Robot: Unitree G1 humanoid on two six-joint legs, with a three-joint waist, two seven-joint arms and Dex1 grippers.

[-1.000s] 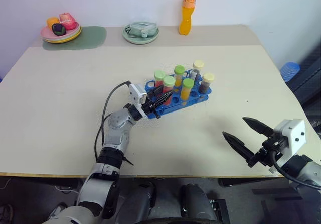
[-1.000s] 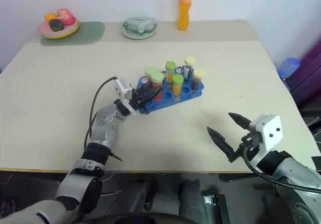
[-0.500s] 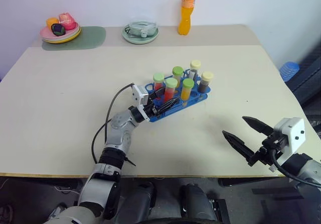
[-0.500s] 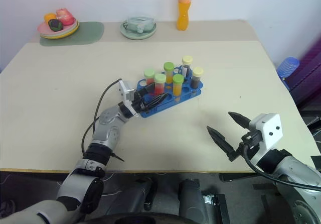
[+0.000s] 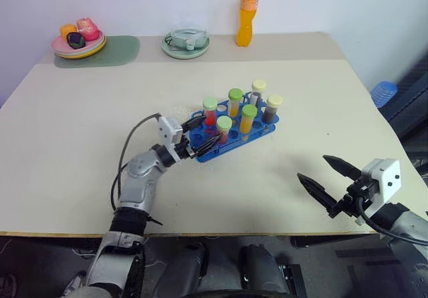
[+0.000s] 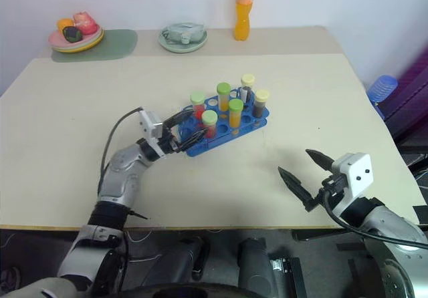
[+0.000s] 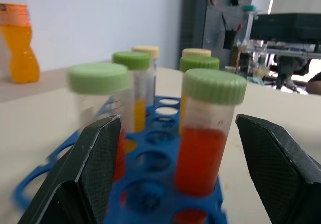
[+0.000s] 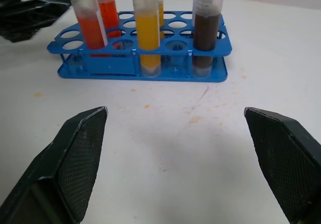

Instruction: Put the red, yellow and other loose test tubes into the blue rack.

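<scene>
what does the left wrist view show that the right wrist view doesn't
Left wrist view alone: the label on the tall orange drink bottle by the wall, and grey shelving behind the table.

Right wrist view alone: the dark brown cream-capped tube seen full length, and orange specks on the tabletop.

Both: the bright blue plastic tube rack holding a green-capped red tube, framed by an open gripper's black fingers.

— What is the beige table (image 5: 73, 144) carrying?
— The blue rack (image 5: 231, 137) is sitting mid-table — a green mat (image 5: 107, 47), a plate (image 5: 185, 43) and an orange bottle (image 5: 246, 21) are standing along the back.
</scene>
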